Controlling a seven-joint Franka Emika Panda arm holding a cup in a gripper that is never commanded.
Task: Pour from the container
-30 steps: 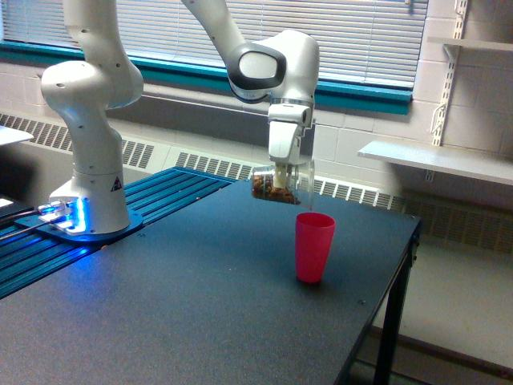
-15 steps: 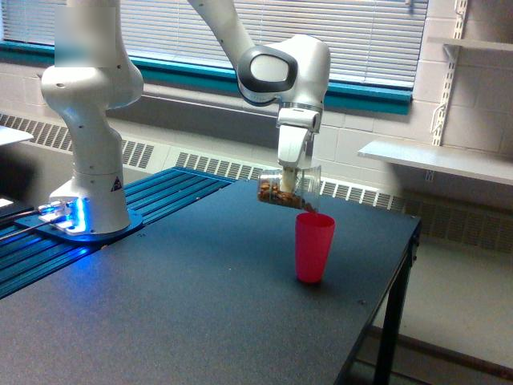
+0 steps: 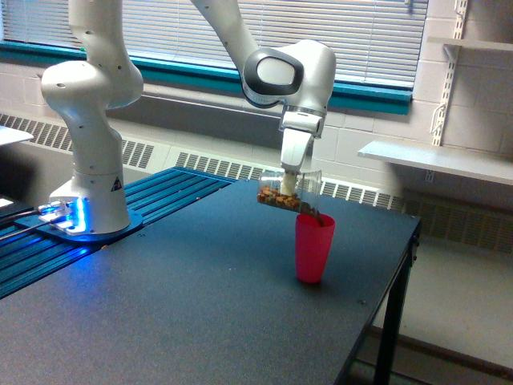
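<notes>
My gripper [image 3: 289,183] is shut on the container [image 3: 287,191], a small clear plastic cup tipped almost on its side with its mouth toward the exterior view's right and slightly down. Brown bits lie along its lower wall and reach its lip. That lip hangs just over the rim of an upright pink-red cup [image 3: 314,248] on the dark table [image 3: 184,305]. A few brown bits show at the pink cup's rim.
The arm's white base [image 3: 88,184] stands on a blue ribbed plate at the exterior view's left. The table's edge runs close to the exterior view's right of the pink cup. A white shelf [image 3: 437,160] juts from the wall beyond.
The gripper and the clear cup moved toward the exterior view's right and a little down. The cup's mouth now sits over the pink cup's rim, and the brown bits have slid to the lip.
</notes>
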